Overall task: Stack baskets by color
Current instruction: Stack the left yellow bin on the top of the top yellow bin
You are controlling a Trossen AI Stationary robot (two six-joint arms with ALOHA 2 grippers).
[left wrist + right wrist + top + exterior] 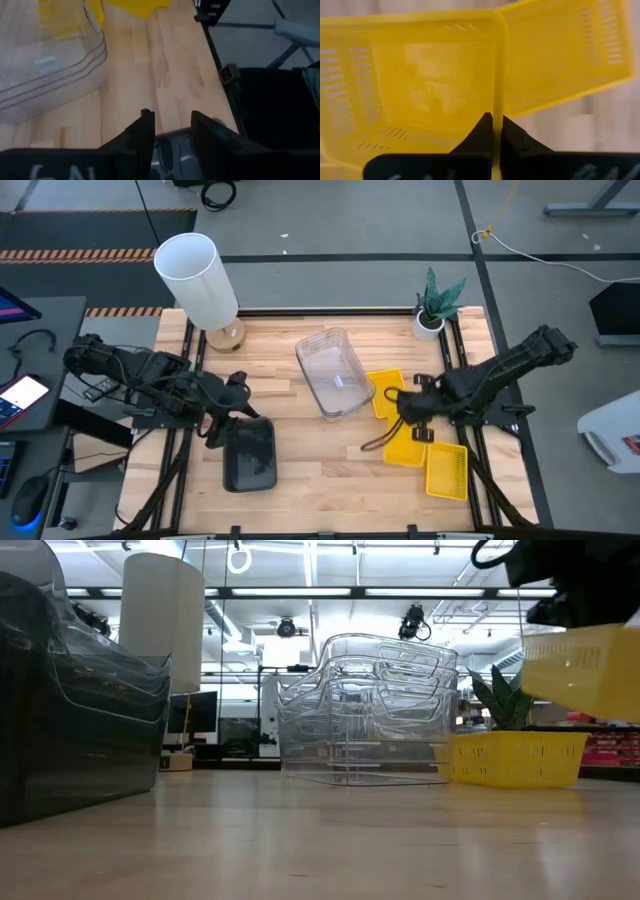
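Note:
Of three yellow baskets at the table's right, one (pixel 405 448) hangs lifted, with my right gripper (pixel 495 120) shut on it. Another yellow basket (pixel 447 472) lies near the right front, and a third (pixel 388 392) rests beside the stack of clear baskets (pixel 335 370) in the middle. The dark grey baskets (pixel 250 455) sit stacked at the left front. My left gripper (pixel 215 435) hovers part open well above their far end, its fingers (pixel 145 130) apart with nothing between them. My right gripper pinches one side wall of the yellow basket at its rim (pixel 496 102), one finger inside the basket and one outside. The fingers come from above, pointing steeply down. The basket (pixel 585 670) hangs clear of the table, slightly tilted.
A tall white cylinder lamp (pixel 197 278) stands at the far left and a small potted plant (pixel 432 308) at the far right. Bare wood lies between the dark baskets and the yellow ones, toward the near edge (pixel 330 470).

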